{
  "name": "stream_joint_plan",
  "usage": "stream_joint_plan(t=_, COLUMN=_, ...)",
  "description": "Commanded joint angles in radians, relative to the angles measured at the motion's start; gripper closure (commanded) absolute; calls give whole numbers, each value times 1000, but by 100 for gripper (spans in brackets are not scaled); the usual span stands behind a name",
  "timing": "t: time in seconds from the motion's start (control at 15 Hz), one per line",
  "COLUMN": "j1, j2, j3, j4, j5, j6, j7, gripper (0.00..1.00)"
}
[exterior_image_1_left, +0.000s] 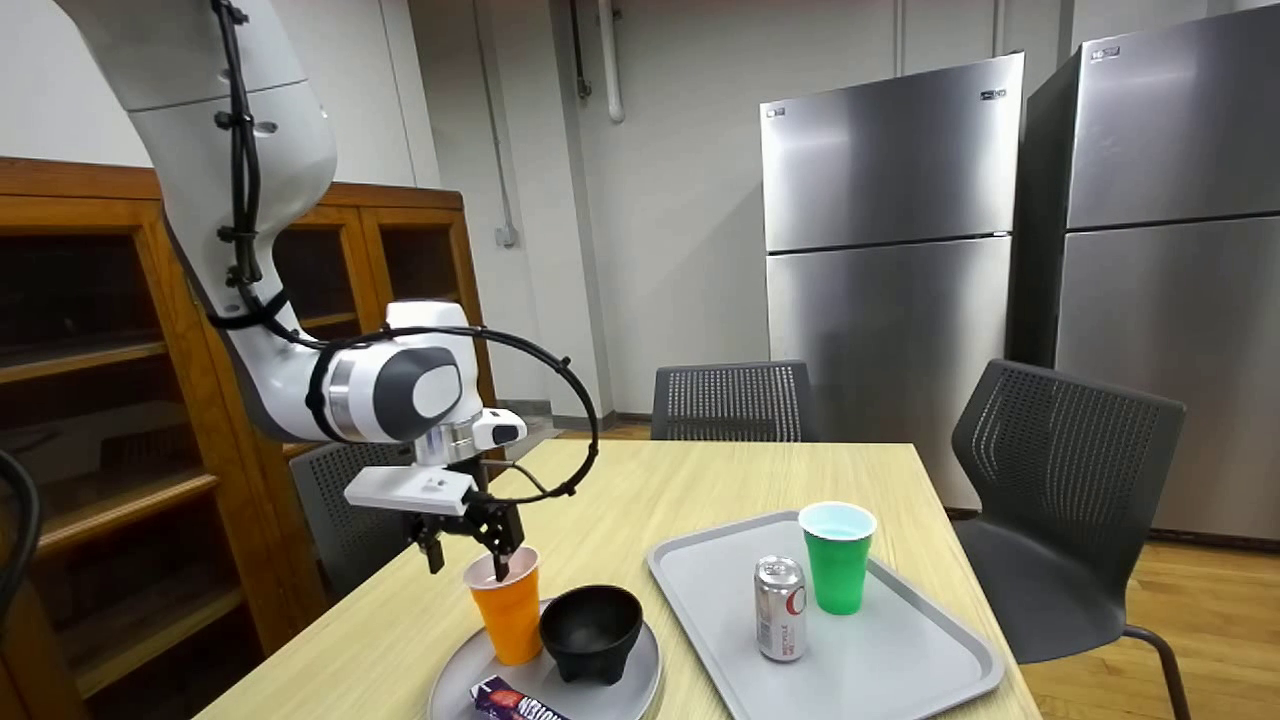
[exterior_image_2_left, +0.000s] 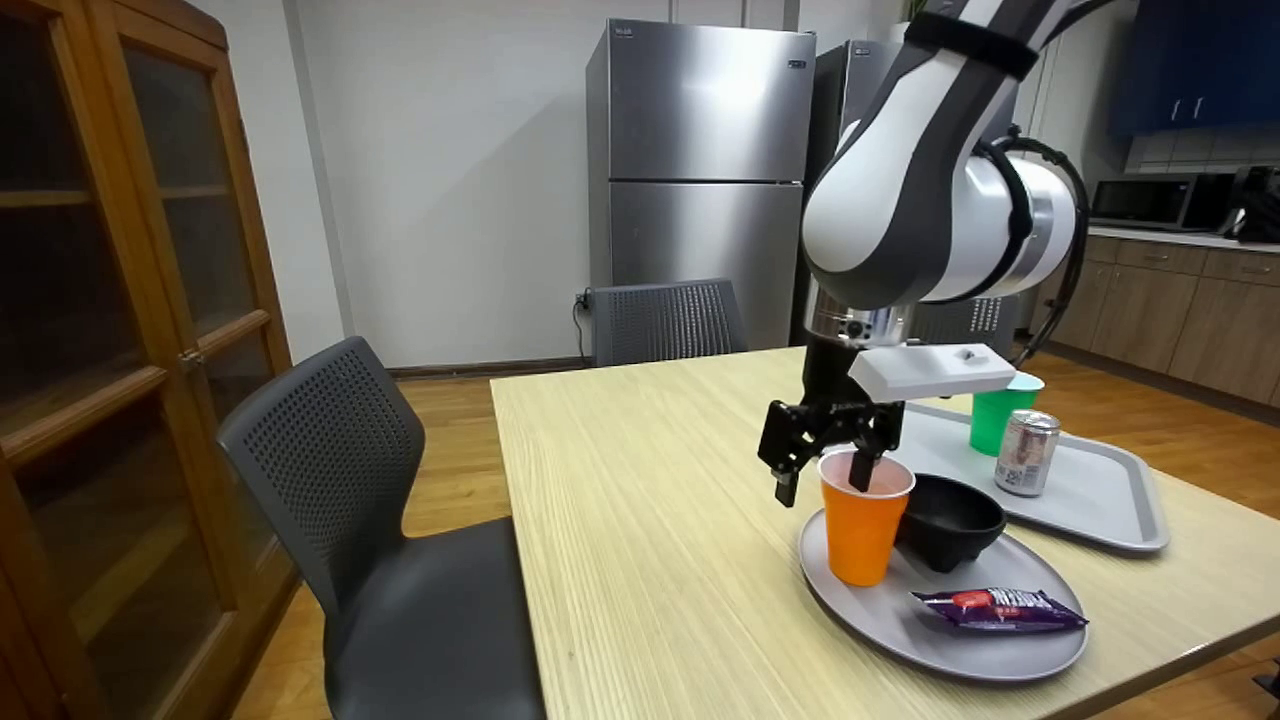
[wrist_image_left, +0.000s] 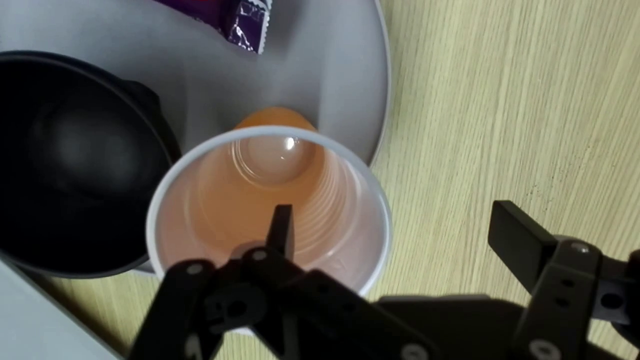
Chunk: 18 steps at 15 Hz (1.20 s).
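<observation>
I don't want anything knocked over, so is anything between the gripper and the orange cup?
Nothing visible is. The open gripper straddles the rim of the orange cup, one finger at its mouth, the other over the table. The black bowl sits beside the cup, outside that gap.

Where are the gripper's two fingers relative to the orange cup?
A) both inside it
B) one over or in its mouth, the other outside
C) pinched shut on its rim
B: in the wrist view, one finger of the open gripper shows within the rim of the orange cup, the other finger beyond it.
</observation>
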Motion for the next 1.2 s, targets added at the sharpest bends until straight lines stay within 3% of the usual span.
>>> stream_joint_plan(t=0.0, j1=-25, j2=3, j3=22, j4=20, j5=-13, j6=-18, j7=22, gripper=26)
stream_joint_plan(t=0.6, j1=-15, j2=-2, j3=5, j4=17, j5=-38, j6=-16, j7=46, gripper=95)
stream_joint_plan(t=0.73, j1=-10, j2=-3, j3=-5, j4=15, j5=-51, j6=-15, j7=61, gripper=100)
stream_joint_plan(t=1.13, j1=1, j2=-24, j3=-37, j4=11, j5=-117, j6=-17, j7=126, gripper=99)
